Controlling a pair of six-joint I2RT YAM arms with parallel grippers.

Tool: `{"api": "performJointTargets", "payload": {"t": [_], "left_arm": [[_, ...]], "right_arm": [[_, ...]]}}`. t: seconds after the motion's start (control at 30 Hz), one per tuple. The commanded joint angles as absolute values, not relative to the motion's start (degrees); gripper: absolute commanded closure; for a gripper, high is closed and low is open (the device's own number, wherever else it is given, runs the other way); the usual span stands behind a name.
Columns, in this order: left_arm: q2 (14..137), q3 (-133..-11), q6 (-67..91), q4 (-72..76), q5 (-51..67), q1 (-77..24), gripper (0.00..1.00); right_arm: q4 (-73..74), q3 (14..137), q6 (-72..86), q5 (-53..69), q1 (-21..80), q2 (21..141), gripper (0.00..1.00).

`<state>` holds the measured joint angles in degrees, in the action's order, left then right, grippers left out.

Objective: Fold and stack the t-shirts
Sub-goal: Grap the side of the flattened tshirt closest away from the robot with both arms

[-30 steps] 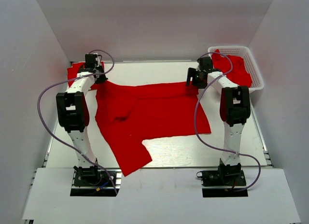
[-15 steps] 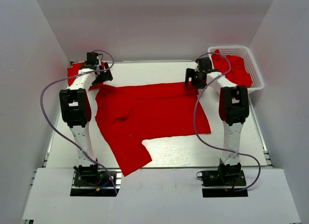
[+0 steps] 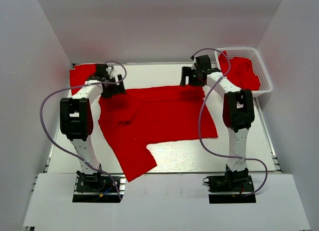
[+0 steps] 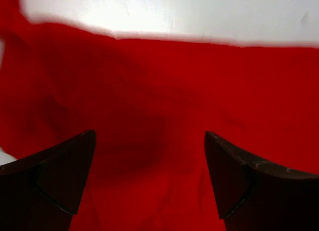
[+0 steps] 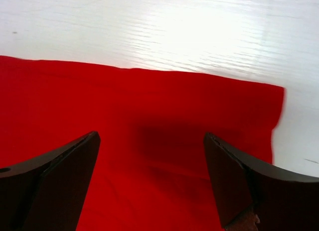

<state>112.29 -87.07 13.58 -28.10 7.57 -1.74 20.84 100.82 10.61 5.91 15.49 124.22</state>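
One red t-shirt (image 3: 159, 114) lies spread flat across the middle of the table, a sleeve reaching toward the near edge. My left gripper (image 3: 113, 85) hovers open over its far left corner. In the left wrist view the cloth (image 4: 174, 86) fills the gap between the dark fingertips (image 4: 67, 173), with nothing pinched by the left gripper (image 4: 149, 137). My right gripper (image 3: 192, 77) stands open above the shirt's far right corner. The right wrist view shows that corner (image 5: 164, 106) lying flat under the right gripper (image 5: 149, 137). More red t-shirts (image 3: 243, 71) fill the basket.
A white lattice basket (image 3: 265, 74) stands at the back right corner. A red cloth pile (image 3: 79, 72) lies at the back left, beside the left arm. Bare white tabletop (image 5: 174, 27) runs beyond the shirt's far edge. White walls enclose three sides.
The left gripper has opened and let go of the shirt's far edge, which now lies flat. The left gripper moved right over the cloth; the right gripper shifted left and back.
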Motion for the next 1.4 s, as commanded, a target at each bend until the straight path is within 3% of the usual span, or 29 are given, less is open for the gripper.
{"api": "performJointTargets", "payload": {"t": [0.0,0.17,0.33,0.53,0.87,1.1,1.37], "left_arm": [[111.00,-80.88,15.21,-26.28,12.57,-3.60,0.00],[113.46,-78.75,15.21,-24.18,10.81,-3.60,0.00],[122.49,-85.59,14.07,-26.36,11.34,-3.60,0.00],[130.33,-96.49,12.92,-29.69,11.87,-3.60,0.00],[144.84,-119.79,9.32,-36.39,19.24,-4.13,0.00],[141.42,-122.07,6.86,-33.57,22.50,-4.66,0.00],[131.17,-128.24,4.48,-39.81,15.31,-5.19,0.00]], "right_arm": [[20.74,104.15,12.03,8.43,16.26,125.86,0.10],[20.21,104.15,13.97,8.00,15.65,128.84,0.10],[22.23,104.77,15.64,5.19,14.85,132.09,0.10],[25.39,108.09,20.30,-1.48,11.87,134.29,0.10],[28.74,121.37,18.29,2.03,7.56,142.47,0.10],[27.86,124.01,11.78,0.35,7.73,139.23,0.10],[29.09,120.35,6.42,0.26,9.31,127.71,0.10]]}}
